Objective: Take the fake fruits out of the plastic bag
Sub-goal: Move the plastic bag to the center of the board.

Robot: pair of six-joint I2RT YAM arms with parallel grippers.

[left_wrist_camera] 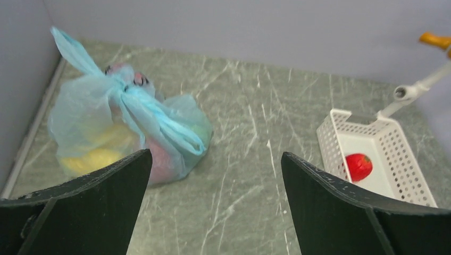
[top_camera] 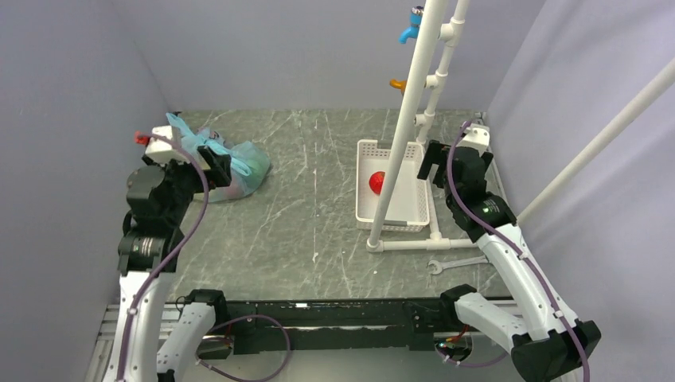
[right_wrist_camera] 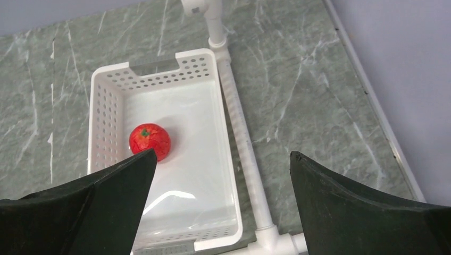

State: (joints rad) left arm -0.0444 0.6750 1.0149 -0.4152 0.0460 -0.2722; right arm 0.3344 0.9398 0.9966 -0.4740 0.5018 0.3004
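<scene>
One wrench (top_camera: pixel 458 263) lies by the table's near right edge. Farther in, both tools are spread wide and empty. The right tool (right_wrist_camera: pixel 220 155) hangs over one white basket (right_wrist_camera: pixel 101 106) holding one red fruit (right_wrist_camera: pixel 150 141). The left tool (left_wrist_camera: pixel 214 158) faces the one plastic bag (left_wrist_camera: pixel 175 114) in the far left corner. The bag looks thin, soft and light, and its knot (left_wrist_camera: pixel 123 91) seems the best hold. Yellow and pink fake fruits (left_wrist_camera: pixel 93 156) show through it, too blurred to count.
</scene>
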